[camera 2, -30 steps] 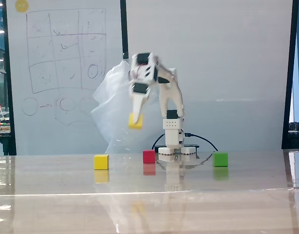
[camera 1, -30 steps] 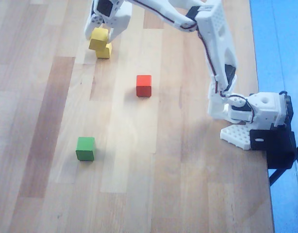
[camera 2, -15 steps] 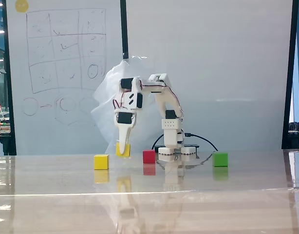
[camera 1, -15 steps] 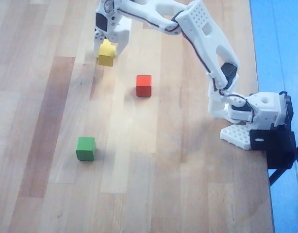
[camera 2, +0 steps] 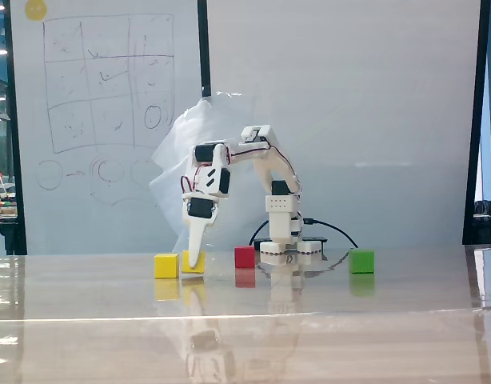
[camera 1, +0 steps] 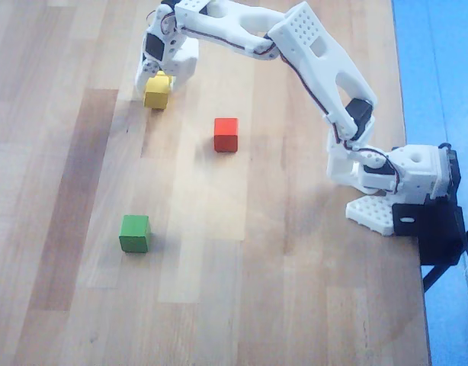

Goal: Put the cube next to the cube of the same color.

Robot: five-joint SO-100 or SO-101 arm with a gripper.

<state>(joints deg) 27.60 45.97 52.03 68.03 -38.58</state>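
Your claw (camera 2: pixel 194 262) has come down since half a second ago: the carried yellow cube (camera 2: pixel 192 262), which then hung just above the table, now sits at table level, with its underside on the wood or a hair above it (I cannot tell which from these views). One second ago it was high in the air, so the lowering looks nearly finished.

Going from left to right in the fixed view: the other yellow cube (camera 2: pixel 166 266) lies just left of the claw, close beside the carried one, with only a thin gap or perhaps touching. Then comes the claw itself, its fingers pointing down and closed on the carried cube. Right of the claw is the red cube (camera 2: pixel 245 257), and well apart to the right, past the arm's base, the green cube (camera 2: pixel 361 261).

In the overhead view the claw (camera 1: pixel 159 74) covers much of the pair; only one yellow block (camera 1: pixel 157 91) shows clearly below the fingers, so you cannot judge the gap from there.

For the task this means the placing spot seems reached. I judge that what remains is to open the fingers and lift away without pushing either yellow cube.
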